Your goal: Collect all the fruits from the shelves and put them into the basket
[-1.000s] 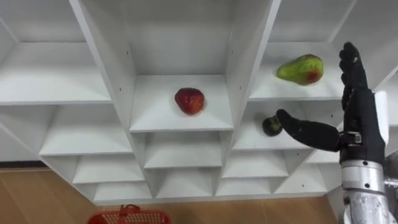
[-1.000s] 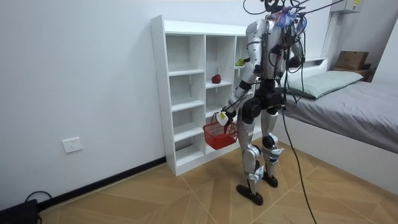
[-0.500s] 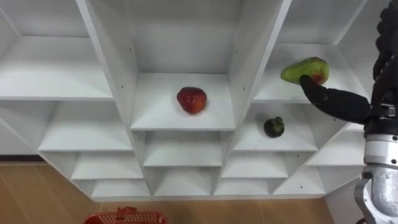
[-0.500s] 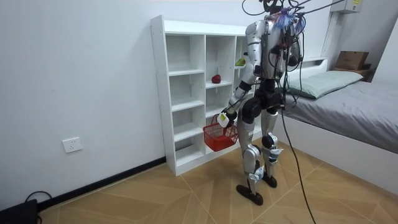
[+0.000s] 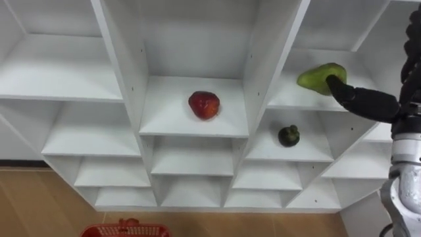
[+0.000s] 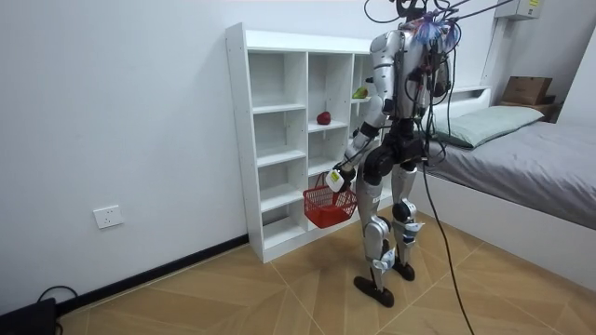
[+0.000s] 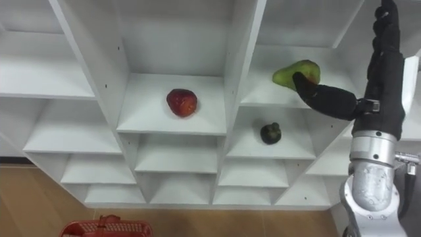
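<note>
Reaching for the first of 3 fruits

The right hand is spread wide, thumb tip at the green fruit in the shelf's right column and the other digits straight up beside it. Nothing is gripped. The dark fruit sits 1 cell below, the red fruit in the middle column. The basket hangs from the left hand, its grip unreadable. Next, I judge, the hand must close round the green fruit.
</note>
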Robot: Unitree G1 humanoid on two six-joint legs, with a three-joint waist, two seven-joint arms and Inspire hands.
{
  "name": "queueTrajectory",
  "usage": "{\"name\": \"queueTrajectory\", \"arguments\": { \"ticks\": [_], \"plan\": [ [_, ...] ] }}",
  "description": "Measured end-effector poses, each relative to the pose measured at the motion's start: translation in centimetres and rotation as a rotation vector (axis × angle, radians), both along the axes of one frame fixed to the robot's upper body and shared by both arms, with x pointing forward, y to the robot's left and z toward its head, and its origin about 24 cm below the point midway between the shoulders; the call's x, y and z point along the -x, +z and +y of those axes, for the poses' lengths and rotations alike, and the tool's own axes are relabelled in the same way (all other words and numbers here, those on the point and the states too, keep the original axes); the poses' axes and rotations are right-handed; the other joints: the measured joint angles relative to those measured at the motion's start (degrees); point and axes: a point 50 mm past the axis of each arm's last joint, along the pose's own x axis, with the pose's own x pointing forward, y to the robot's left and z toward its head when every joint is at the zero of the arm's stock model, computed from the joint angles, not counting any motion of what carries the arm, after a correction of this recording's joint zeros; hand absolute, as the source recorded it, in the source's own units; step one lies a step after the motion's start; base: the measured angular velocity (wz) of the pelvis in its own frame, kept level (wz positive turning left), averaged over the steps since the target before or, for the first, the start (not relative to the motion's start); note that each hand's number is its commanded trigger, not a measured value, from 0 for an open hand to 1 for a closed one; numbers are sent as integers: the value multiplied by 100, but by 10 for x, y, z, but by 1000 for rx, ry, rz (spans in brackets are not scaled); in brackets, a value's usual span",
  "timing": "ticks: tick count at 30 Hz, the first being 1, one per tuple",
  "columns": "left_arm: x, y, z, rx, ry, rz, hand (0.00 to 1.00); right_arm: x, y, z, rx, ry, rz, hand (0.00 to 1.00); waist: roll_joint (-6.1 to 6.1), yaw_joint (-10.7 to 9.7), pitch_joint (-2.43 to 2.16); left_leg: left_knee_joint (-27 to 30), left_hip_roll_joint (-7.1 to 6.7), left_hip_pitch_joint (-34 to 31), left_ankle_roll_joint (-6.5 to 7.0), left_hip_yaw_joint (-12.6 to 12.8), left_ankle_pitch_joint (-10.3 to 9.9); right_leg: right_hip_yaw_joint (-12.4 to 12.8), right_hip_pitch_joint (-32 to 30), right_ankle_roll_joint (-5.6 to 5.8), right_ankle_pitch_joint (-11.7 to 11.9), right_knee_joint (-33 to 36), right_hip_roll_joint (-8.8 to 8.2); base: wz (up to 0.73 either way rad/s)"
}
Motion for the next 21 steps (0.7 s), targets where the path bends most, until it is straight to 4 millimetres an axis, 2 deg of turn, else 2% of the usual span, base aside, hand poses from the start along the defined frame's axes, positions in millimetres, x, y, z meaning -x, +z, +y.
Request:
{"name": "queueTrajectory", "arguments": {
  "ticks": [5,9,21],
  "plan": [
    [-3,2,-1,-2,-23,-12,100,-5,-13,-6,-61,29,66,0,8,-13,3,39,-2,-76,0,-109,0,-75,-16,0,0,-4,-8,10],
    [-1,2,-1,0,-24,-10,100,-12,-19,-11,-51,43,127,0,76,-33,-2,55,-7,-90,0,-164,0,-147,-15,-1,0,-20,-20,7],
    [1,3,-1,2,-24,-1,100,-20,-13,-10,-19,119,141,0,91,-23,-14,51,-4,-104,-3,-267,3,-293,13,-1,1,-10,-30,3]
  ]
}}
